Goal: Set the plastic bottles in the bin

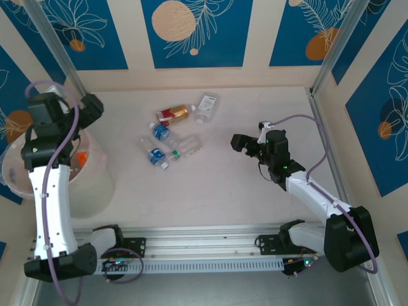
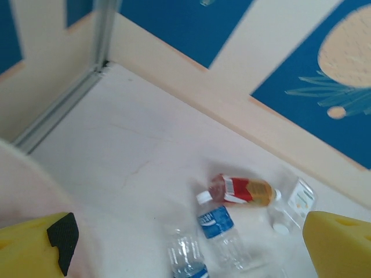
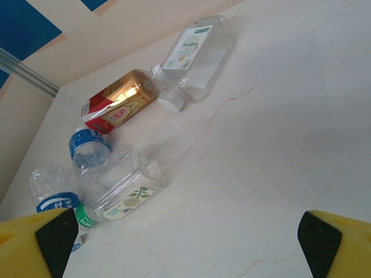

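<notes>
Right tool (image 3: 185, 246) gapes; bottles (image 3: 119, 197) lie ahead-left.

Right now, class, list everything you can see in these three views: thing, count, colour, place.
red-label bottle: one, red and gold, far middle of the table
white-label bottle: one, clear, right of the red one
blue-label bottles: two, clear, nearer than the red one
green-capped bottle: one, clear, right of the blue pair
bin: one, pale cream, table's left edge
orange thing: one, inside the bin, mostly hidden
table: one, pale
wall panels: several, blue and cream, around the table
left gripper: open, above the bin
right gripper: open, right of the bottles
</notes>
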